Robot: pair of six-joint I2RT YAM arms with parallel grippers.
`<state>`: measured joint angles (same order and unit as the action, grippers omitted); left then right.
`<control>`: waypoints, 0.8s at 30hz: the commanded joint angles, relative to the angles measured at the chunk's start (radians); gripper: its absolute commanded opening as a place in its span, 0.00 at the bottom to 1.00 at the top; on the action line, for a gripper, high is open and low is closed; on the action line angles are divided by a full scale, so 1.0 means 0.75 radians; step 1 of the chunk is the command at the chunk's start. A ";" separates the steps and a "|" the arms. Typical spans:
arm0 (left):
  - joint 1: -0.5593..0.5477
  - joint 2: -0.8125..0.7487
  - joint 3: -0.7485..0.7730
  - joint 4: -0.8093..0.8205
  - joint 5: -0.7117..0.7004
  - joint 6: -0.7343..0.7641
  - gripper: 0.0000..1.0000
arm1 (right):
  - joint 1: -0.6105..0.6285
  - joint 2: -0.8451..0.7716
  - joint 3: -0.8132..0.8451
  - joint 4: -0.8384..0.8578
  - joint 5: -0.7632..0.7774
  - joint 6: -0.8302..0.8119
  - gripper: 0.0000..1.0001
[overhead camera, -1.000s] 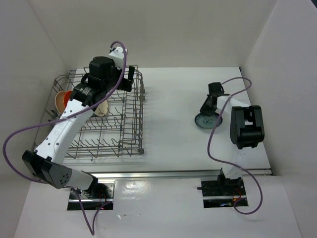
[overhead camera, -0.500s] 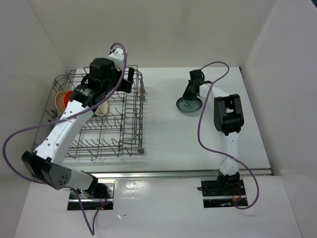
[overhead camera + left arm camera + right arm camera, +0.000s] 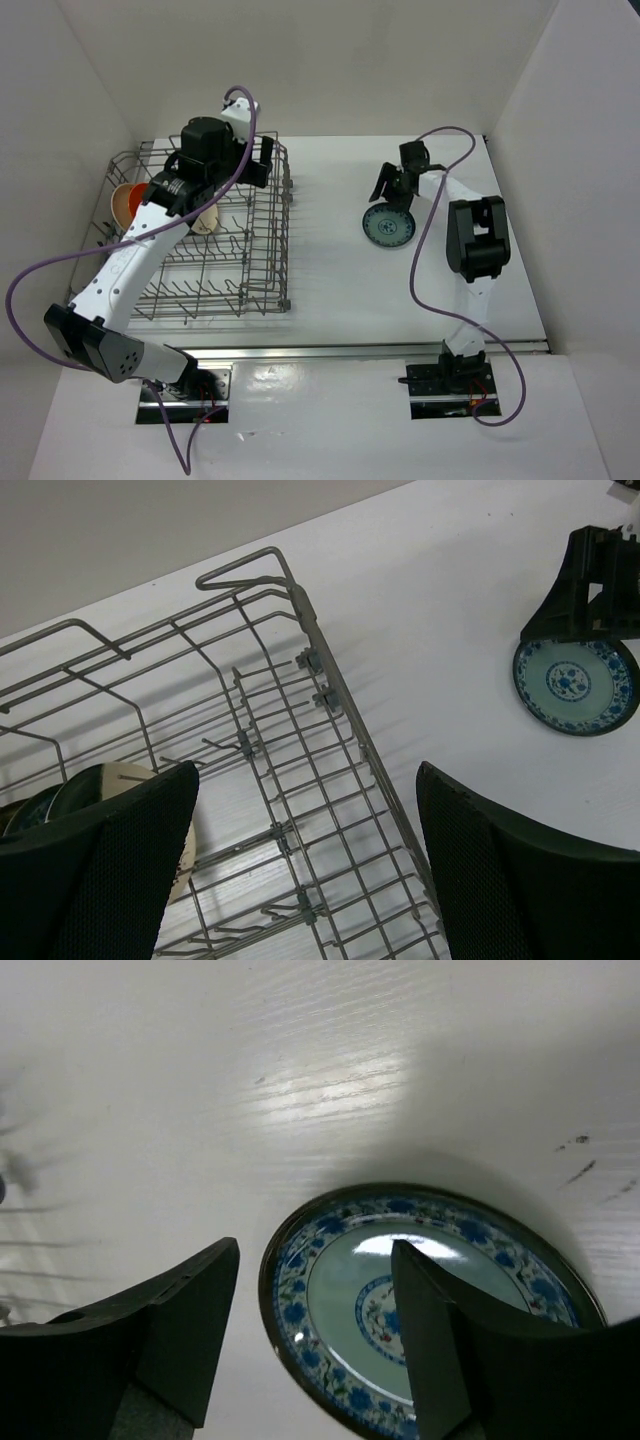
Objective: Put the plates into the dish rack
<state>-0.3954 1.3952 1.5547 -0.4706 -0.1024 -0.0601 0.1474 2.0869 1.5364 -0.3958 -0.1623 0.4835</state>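
A teal-blue patterned plate [image 3: 388,225] lies flat on the white table, right of the dish rack [image 3: 262,262]. My right gripper [image 3: 394,188] hangs open just over its far edge. In the right wrist view the plate [image 3: 340,1332] sits under the open right gripper [image 3: 315,1250], one finger outside the rim and one over the dish. My left gripper [image 3: 256,160] stands open above the rack's far right corner, holding nothing; its wrist view shows the left gripper [image 3: 305,780] over the rack's wires [image 3: 330,695]. An orange plate [image 3: 124,199] and a cream plate [image 3: 206,220] stand in the rack.
White walls close in the table at the back, left and right. The rack's tall wire side [image 3: 283,230] faces the plate. My right arm's cable [image 3: 420,270] loops over the table near the plate. From the left wrist, the plate [image 3: 577,685] is seen beneath the right gripper [image 3: 592,590].
My right gripper carried the teal-blue plate leftward toward the rack, then opened and let it go; the plate now lies flat. The left arm has not moved.
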 commanded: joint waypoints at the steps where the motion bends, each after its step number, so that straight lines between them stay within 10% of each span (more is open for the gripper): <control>1: 0.002 -0.058 -0.005 0.057 0.042 -0.032 0.95 | -0.015 -0.197 0.011 -0.067 -0.056 -0.076 0.70; 11: 0.002 -0.083 -0.044 0.098 0.100 -0.045 0.95 | -0.217 -0.620 -0.420 -0.037 -0.033 -0.156 0.80; 24: 0.002 -0.083 -0.044 0.110 0.165 -0.069 0.95 | -0.313 -0.570 -0.739 0.161 -0.182 -0.156 0.77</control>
<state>-0.3954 1.3609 1.5238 -0.4389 -0.0101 -0.0872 -0.0895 1.6352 0.9985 -0.3786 -0.2562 0.3813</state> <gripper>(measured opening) 0.946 0.774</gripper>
